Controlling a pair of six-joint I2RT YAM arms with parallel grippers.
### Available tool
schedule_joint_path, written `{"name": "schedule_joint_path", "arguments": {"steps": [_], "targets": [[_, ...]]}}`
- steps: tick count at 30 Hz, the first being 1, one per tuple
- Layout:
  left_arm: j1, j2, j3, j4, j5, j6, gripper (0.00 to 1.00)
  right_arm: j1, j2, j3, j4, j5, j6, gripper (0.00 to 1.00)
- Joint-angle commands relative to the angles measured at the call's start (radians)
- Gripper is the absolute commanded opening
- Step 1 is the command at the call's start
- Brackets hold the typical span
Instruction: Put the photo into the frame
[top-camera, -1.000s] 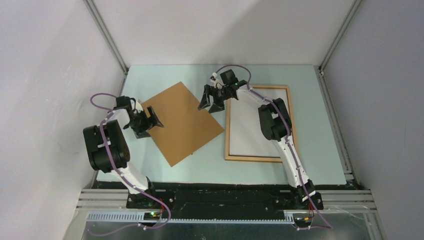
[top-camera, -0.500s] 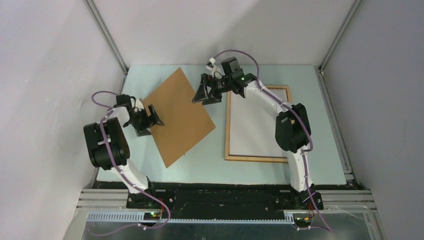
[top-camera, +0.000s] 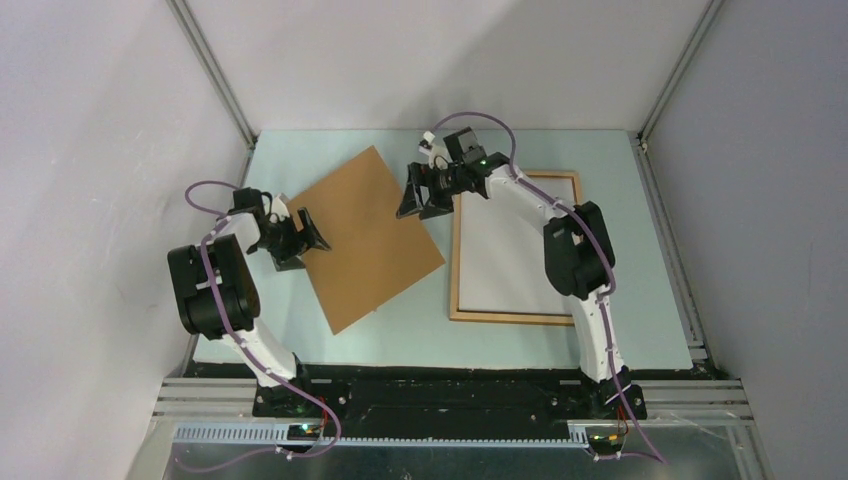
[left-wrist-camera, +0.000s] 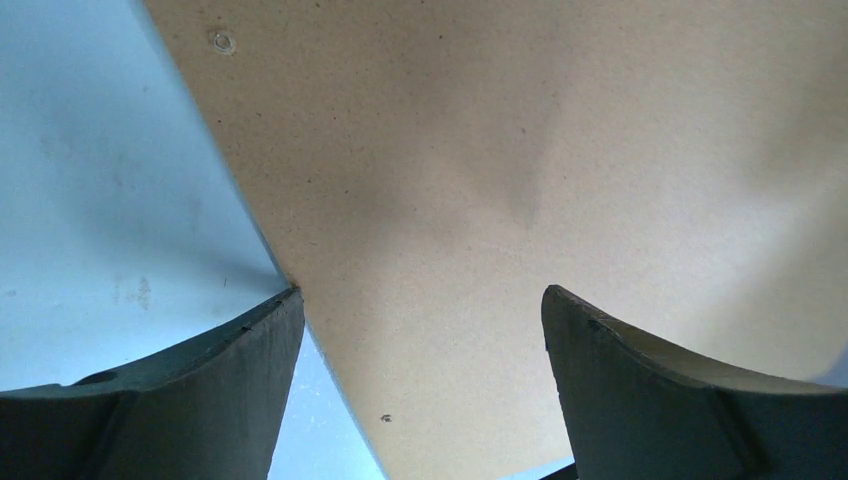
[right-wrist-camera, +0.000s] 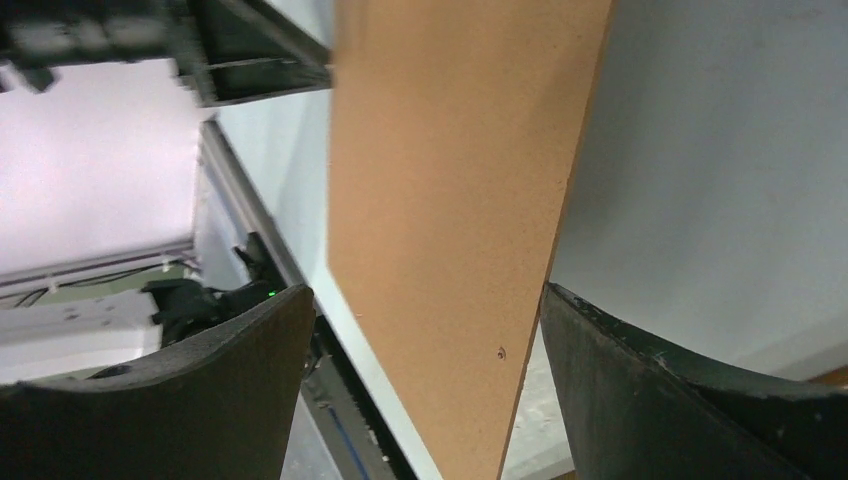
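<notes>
Board (top-camera: 365, 240) has swung, its far corner now nearer the counter's (top-camera: 640, 300) far edge. Photo (top-camera: 500, 260) seems to lie white-back-up in frame (top-camera: 505, 318) by the right edge, so only the backing looks left to fit. Left hand (top-camera: 303, 245) and right hand (top-camera: 418, 208) both gape, gripping nothing. Only the top view shows the frame; the wrist views show board and counter.

Robot lab cell: white panel walls (top-camera: 90, 120), alu. extrusion rails (top-camera: 212, 72), pale-green bench (top-camera: 640, 330) w/ bolted arms (top-camera: 215, 290).
</notes>
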Motion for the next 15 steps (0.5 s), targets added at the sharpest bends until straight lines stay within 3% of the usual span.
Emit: {"name": "schedule_joint_path", "arguments": {"steps": [1, 15], "targets": [[-0.031, -0.002, 0.024, 0.024, 0.104, 0.016, 0.91, 0.011, 0.071, 0.016, -0.032, 0.038, -0.068, 0.86], [-0.012, -0.102, 0.006, -0.011, -0.106, 0.031, 0.92, -0.014, 0.172, 0.059, -0.074, 0.115, -0.117, 0.86]]}}
